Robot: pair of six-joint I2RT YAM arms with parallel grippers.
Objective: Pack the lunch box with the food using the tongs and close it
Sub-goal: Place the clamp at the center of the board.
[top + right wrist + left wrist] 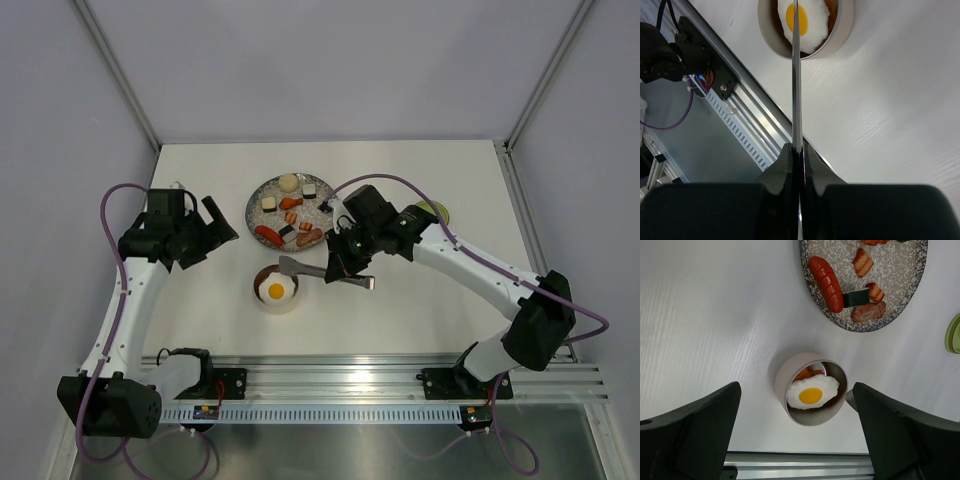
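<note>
The steel lunch box (275, 291) stands near the table's front with a fried egg (812, 393) lying on top of orange bits. More food is on the speckled plate (262, 190): a red sausage (826, 284), rolls and orange pieces. My right gripper (799, 150) is shut on the tongs (796, 80), which are squeezed together and reach over the egg. In the overhead view the tongs (322, 272) run from the box's right rim to that gripper (350, 268). My left gripper (212, 230) is open, left of the plate, holding nothing. The light-green lid (437, 211) lies behind the right arm, mostly hidden.
The aluminium rail (380, 385) with the arm bases runs along the near edge. Frame posts stand at the back corners (505, 145). The lid's edge (954, 334) shows at the right of the left wrist view.
</note>
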